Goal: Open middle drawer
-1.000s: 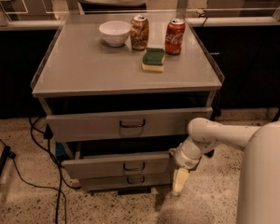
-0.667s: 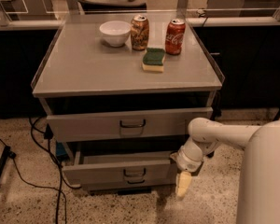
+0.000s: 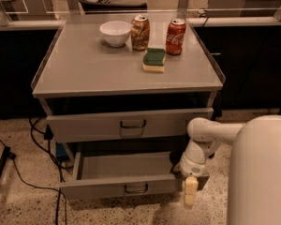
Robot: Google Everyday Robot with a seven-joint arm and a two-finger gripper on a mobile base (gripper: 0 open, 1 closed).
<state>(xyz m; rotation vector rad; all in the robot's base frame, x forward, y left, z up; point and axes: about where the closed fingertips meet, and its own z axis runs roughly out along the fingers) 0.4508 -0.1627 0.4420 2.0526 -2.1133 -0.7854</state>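
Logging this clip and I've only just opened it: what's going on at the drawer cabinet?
The robot's arm reaches down to the middle drawer, with its gripper at the right end of the drawer's front. That drawer stands pulled well out and its inside looks empty. The top drawer above it is slightly ajar. On the cabinet top sit a white bowl, two cans and a sponge, none being handled.
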